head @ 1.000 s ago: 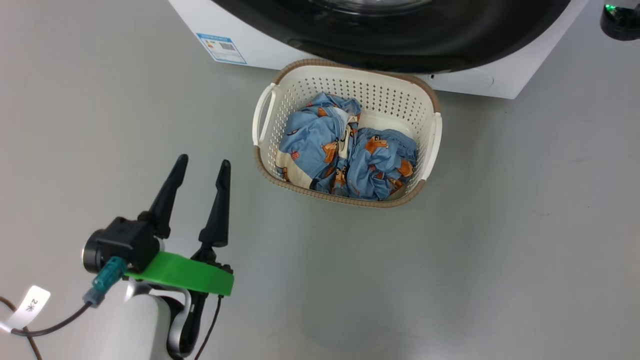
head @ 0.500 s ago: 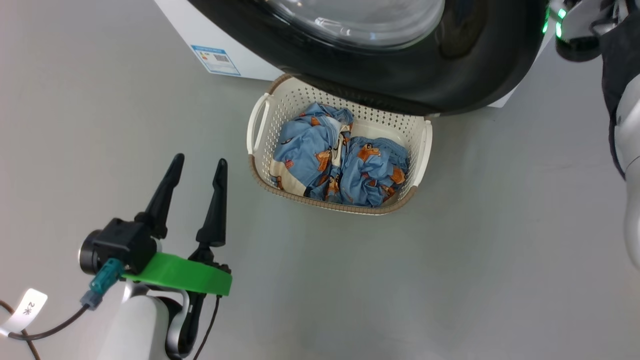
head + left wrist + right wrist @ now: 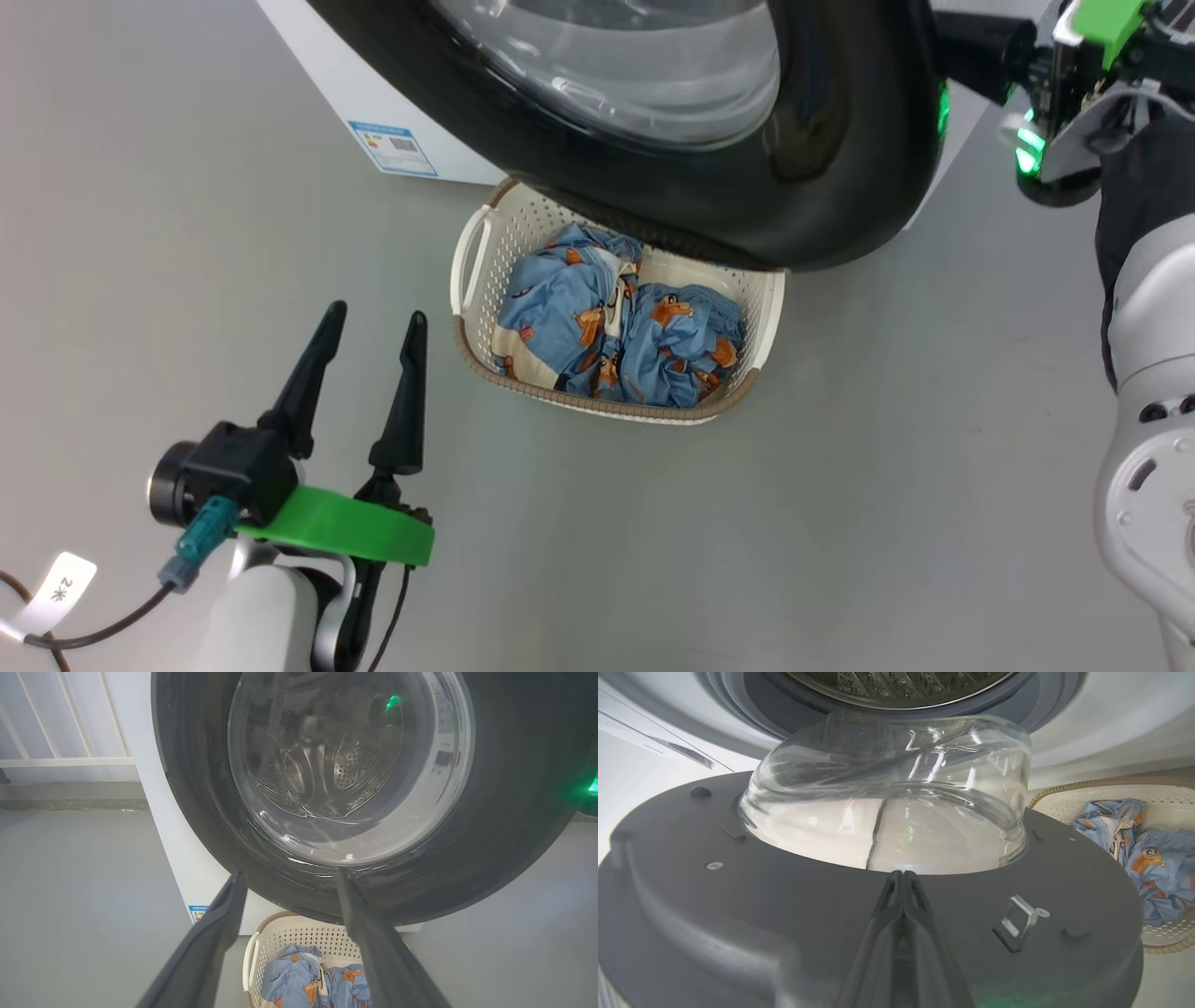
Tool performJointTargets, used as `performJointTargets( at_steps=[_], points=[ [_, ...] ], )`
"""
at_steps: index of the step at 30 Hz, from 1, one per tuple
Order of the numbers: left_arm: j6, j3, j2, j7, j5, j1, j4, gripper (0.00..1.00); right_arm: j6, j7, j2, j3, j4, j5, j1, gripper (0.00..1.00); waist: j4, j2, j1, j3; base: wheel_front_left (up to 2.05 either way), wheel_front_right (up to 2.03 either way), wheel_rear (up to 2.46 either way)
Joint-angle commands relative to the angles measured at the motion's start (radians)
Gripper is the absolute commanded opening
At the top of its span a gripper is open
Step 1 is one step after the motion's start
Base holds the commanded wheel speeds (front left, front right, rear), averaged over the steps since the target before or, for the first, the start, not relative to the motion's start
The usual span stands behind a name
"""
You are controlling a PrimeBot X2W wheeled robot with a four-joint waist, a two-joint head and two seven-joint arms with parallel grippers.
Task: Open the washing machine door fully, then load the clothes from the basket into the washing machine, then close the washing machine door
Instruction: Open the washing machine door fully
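The left arm point(image 3: 252, 616) rose from the lower left of the head view, and the left gripper point(image 3: 376, 313) hung above the grey floor point(image 3: 840, 485) with its two dark fingers spread wide and nothing between them, well to the left of the basket point(image 3: 597, 406). In its own wrist view the left gripper point(image 3: 292, 877) pointed at the outer face of the washing machine door point(image 3: 514, 788), with the basket point(image 3: 303, 938) low between the fingers. The right arm point(image 3: 1148, 373) reached in from the right, past the free edge of the washing machine door point(image 3: 840, 140), to its back side. There the right gripper point(image 3: 903, 873) had its fingers pressed together and empty, lying along the dark inner face of the door point(image 3: 738, 914), tips at the foot of the clear glass bowl point(image 3: 887, 788) and left of a small metal catch point(image 3: 1017, 919). The door stood part open from the white washing machine point(image 3: 308, 56), out over the far rim of the basket, and hid that rim in the head view. The clothes point(image 3: 635, 345), blue with orange animals, lay bundled in the basket. The blue energy sticker point(image 3: 392, 147) showed on the washer's front, and the steel drum point(image 3: 901, 681) and grey gasket point(image 3: 784, 700) lay beyond the bowl.
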Motion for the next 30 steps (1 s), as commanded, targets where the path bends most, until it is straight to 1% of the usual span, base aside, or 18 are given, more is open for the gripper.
performJointTargets(
  at_steps=[1, 4, 7, 15, 22, 27, 30],
  points=[
    [0.0, 0.033, 0.027, -0.006, 0.006, 0.007, -0.024, 1.0, 0.002, 0.03, 0.033, 0.04, -0.032, 0.033, 0.01, 0.0, -0.005, 0.0, 0.0, -0.011, 0.0, 0.0, 0.0],
    [-0.002, 0.035, 0.027, -0.006, 0.007, 0.009, -0.02, 1.0, 0.002, 0.037, 0.033, 0.07, -0.039, 0.062, 0.037, 0.0, -0.006, 0.0, 0.0, -0.017, 0.0, 0.0, 0.0],
    [-0.005, 0.042, 0.027, -0.006, 0.008, 0.011, -0.019, 1.0, 0.002, 0.041, 0.033, 0.116, -0.034, 0.115, 0.064, 0.0, -0.007, 0.0, 0.0, -0.02, 0.0, 0.0, 0.0],
    [-0.011, 0.043, 0.027, -0.006, 0.019, 0.013, -0.009, 1.0, 0.002, 0.07, 0.033, 0.305, -0.021, 0.314, 0.114, 0.0, -0.012, 0.0, 0.0, -0.043, 0.0, 0.0, 0.0],
    [-0.016, 0.05, 0.027, -0.006, 0.028, 0.027, 0.005, 1.0, 0.002, 0.065, 0.033, 0.534, -0.084, 0.532, 0.215, 0.0, -0.031, 0.0, 0.0, -0.09, 0.0, 0.0, 0.0],
    [-0.019, 0.058, 0.027, -0.006, 0.036, 0.041, 0.01, 1.0, 0.002, 0.026, 0.033, 0.719, -0.161, 0.689, 0.307, 0.0, -0.043, 0.0, 0.0, -0.115, 0.0, 0.0, 0.0],
    [-0.021, 0.06, 0.027, -0.006, 0.038, 0.048, 0.013, 1.0, 0.002, -0.017, 0.033, 0.829, -0.206, 0.785, 0.355, 0.0, -0.047, 0.0, 0.0, -0.127, 0.0, 0.0, 0.0]
  ],
)
